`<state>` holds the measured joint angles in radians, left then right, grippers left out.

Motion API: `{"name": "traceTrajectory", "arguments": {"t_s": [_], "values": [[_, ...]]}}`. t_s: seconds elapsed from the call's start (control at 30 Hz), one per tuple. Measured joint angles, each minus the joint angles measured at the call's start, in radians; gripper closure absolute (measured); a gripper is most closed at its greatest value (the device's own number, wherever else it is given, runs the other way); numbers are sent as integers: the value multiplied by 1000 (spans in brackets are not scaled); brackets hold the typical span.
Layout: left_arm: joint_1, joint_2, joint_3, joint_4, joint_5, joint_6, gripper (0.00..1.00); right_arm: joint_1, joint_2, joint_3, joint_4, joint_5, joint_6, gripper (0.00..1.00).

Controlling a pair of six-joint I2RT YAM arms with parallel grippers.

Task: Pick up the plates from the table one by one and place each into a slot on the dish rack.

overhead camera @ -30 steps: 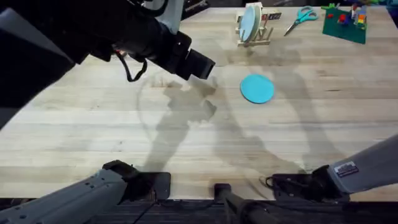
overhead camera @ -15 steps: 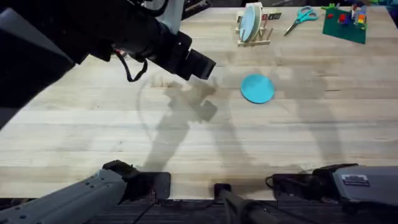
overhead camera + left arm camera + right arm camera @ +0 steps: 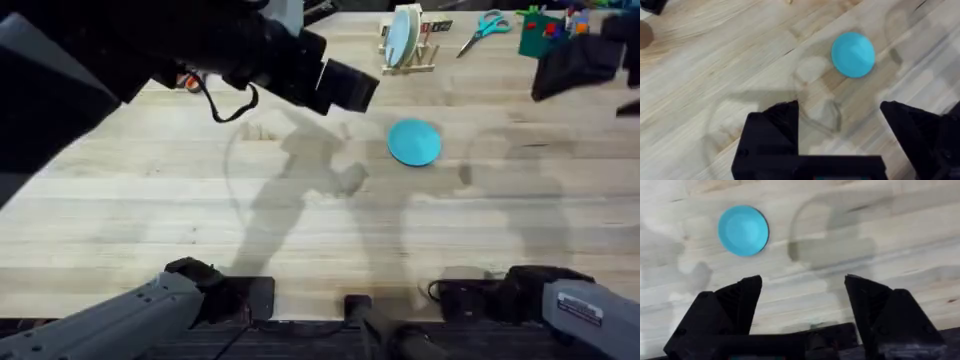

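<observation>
Teal-blue plate (image 3: pixel 413 141) lies flat on the bench (image 3: pixel 150 220) (cream plate (image 3: pixel 404 36) stands in the dish rack (image 3: pixel 425 48)). Both grippers, left (image 3: pixel 840 122) and right (image 3: pixel 802 295), hover with jaws released, empty.

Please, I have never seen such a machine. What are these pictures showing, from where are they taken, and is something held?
Two robot arms work at a wooden table. One picture looks down from above; two come from cameras on the wrists. The left pincer and the right pincer are both open and hold nothing. A teal-blue plate lies flat on the table. A cream plate already stands in the small wooden dish rack at the far edge. Beside it lie scissors.
</observation>
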<state>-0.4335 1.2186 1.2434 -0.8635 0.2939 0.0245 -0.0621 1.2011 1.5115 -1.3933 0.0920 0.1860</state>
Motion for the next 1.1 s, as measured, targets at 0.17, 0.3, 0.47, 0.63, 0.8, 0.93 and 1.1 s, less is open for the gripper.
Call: {"name": "traceTrajectory", "arguments": {"t_s": [0.17,0.3,0.47,0.63,0.8,0.93,1.1], "values": [[0,2,0,37,72,-66,278,-94,-111,-107,3,-89,-20,7],[0,37,0,68,170,-127,894,-140,-161,-142,2,-118,-30,6],[0,116,0,138,314,-213,957,-146,-181,-149,3,-139,-39,5],[-1,154,0,189,414,-306,957,-146,-183,-149,5,-175,-61,6],[-27,188,-12,286,452,-402,957,-146,-182,-149,5,-192,-68,6],[-62,194,-100,445,468,-471,958,-146,-182,-149,5,-195,-68,6],[-77,226,-201,511,485,-516,959,-146,-182,-149,6,-208,-68,6]]}}
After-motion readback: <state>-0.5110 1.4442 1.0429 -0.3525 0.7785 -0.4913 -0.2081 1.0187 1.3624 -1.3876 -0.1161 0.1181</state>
